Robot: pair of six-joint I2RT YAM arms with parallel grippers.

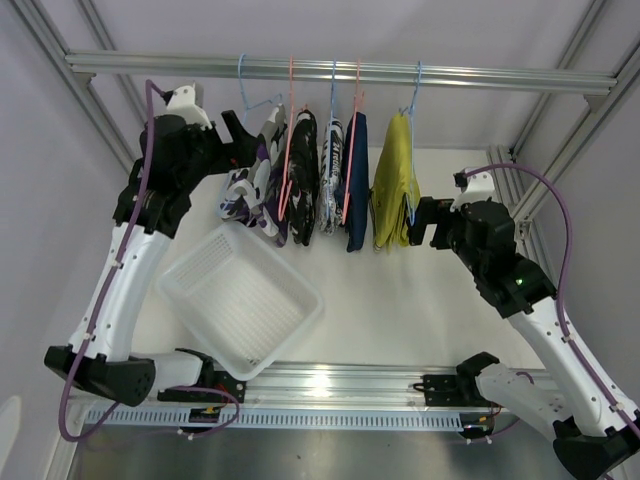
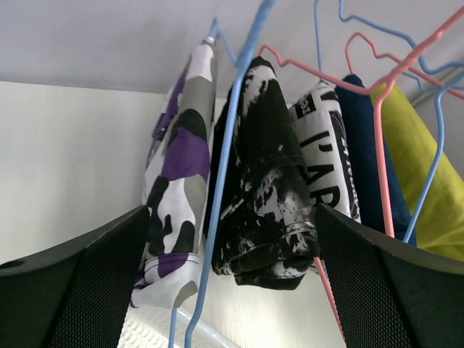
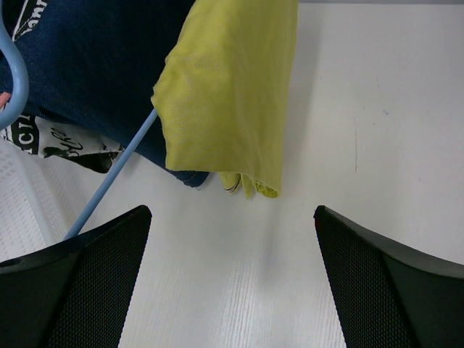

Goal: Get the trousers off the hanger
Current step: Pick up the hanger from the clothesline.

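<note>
Your left pincer (image 2: 230, 208) stood wide open and empty at 9 o'clock of the purple-patterned trousers (image 1: 245, 190). Your right pincer (image 3: 233, 209), equally open, sat at 3 o'clock of the yellow trousers (image 1: 395, 180). All five pairs (black speckled pair (image 1: 305, 170), white printed pair (image 1: 332, 175) and navy pair (image 1: 357, 180) between) hung on hangers (image 1: 358, 85) from the rail (image 1: 480, 76), at the worktop's (image 1: 420, 300) 12 o'clock.

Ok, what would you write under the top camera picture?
Five trousers hang from the rail, a white basket nearby, both arms' jaws open.
</note>
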